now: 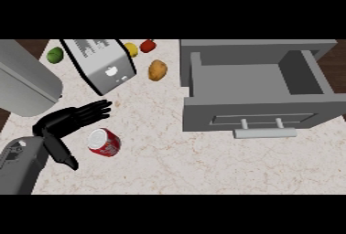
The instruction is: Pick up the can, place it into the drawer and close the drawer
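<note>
I see my left hand [67,122] on the left, fingers out straight & spread, thumb down, holding nothing. The red can [104,142] stands upright on the counter [169,151], just beside the thumb. Up top: a toaster [101,64] w/ some fruit near it. On the right the grey drawer [260,87] is pulled open.
</note>
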